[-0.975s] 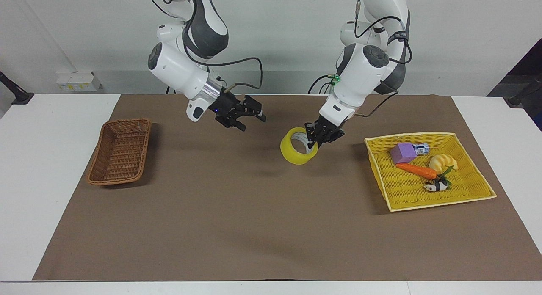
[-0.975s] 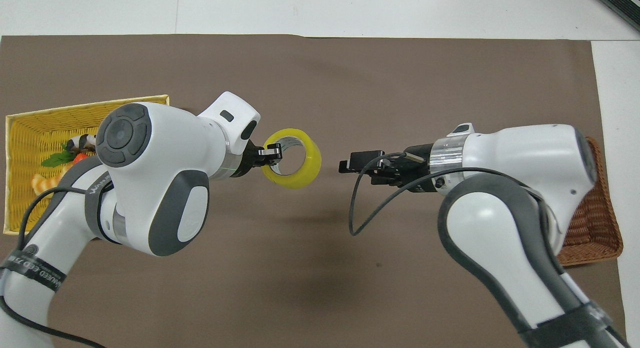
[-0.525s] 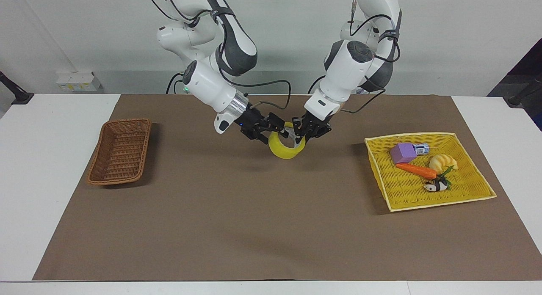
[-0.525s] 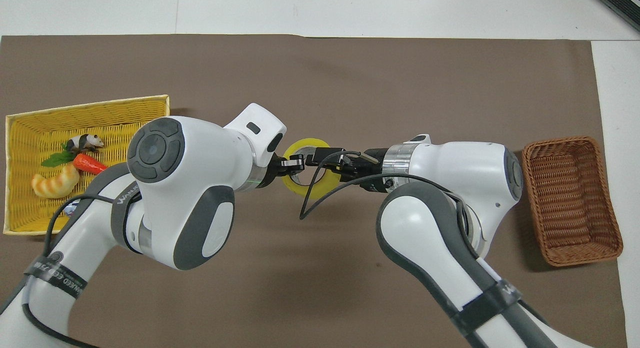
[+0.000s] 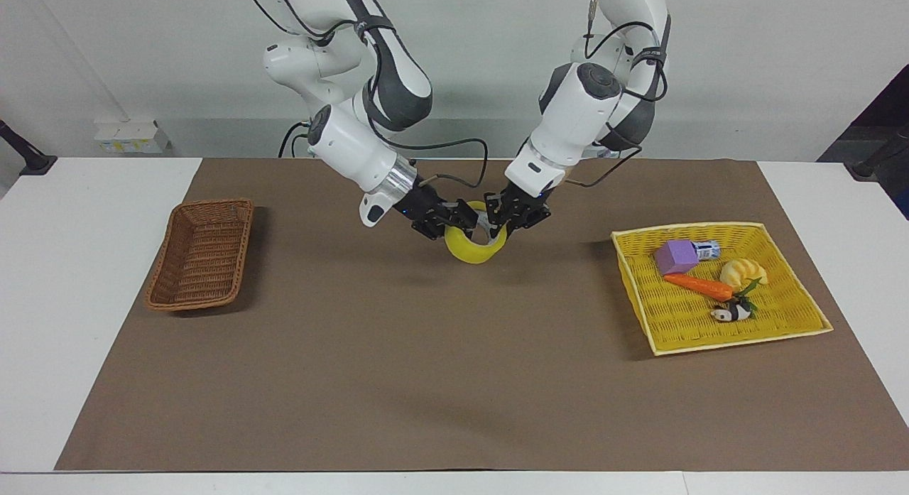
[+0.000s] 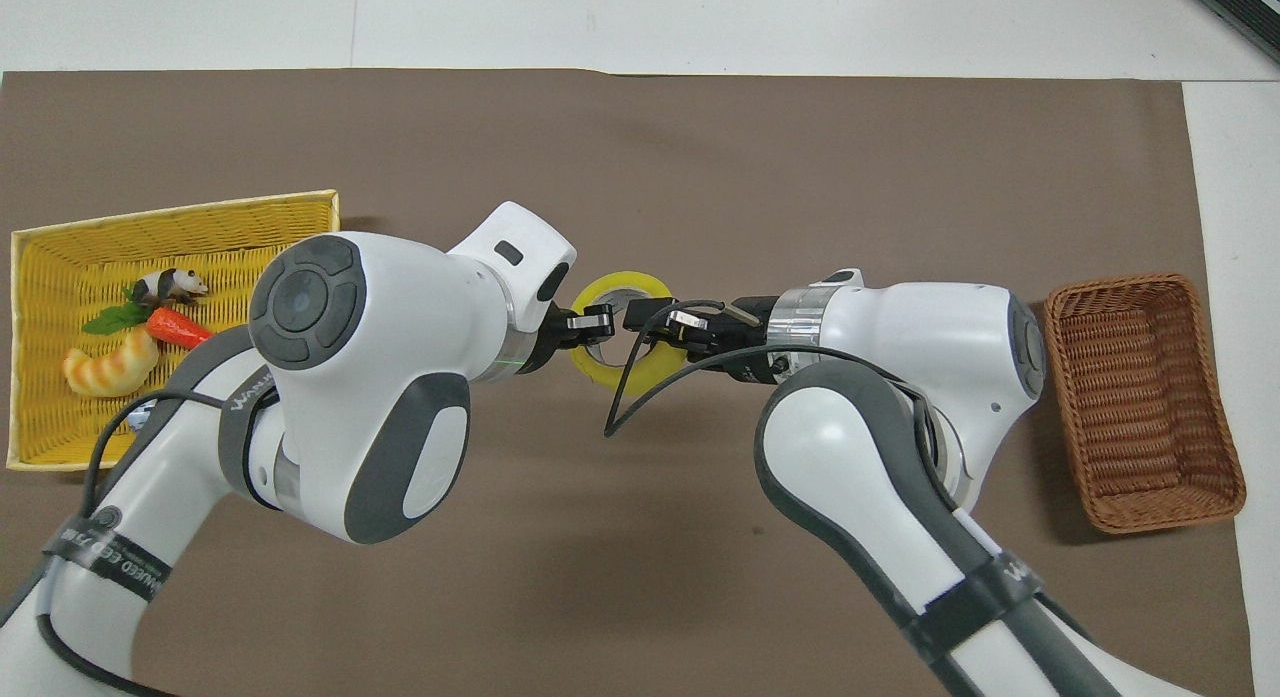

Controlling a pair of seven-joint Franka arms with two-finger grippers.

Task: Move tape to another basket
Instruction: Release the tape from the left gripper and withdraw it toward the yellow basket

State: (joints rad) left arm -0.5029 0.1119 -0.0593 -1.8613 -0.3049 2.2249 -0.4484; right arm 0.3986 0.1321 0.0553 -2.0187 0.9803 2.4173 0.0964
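Over the middle of the brown mat, between the two baskets, my left gripper (image 5: 505, 219) and right gripper (image 5: 458, 221) both pinch the tape (image 5: 474, 248) by its rim, held off the table. To pass it cleanly, I judge my right grip must be firm before my left lets go. Count: one tape roll, one brown wicker basket (image 5: 201, 255), one yellow tray basket (image 5: 774, 324), holding five small items.
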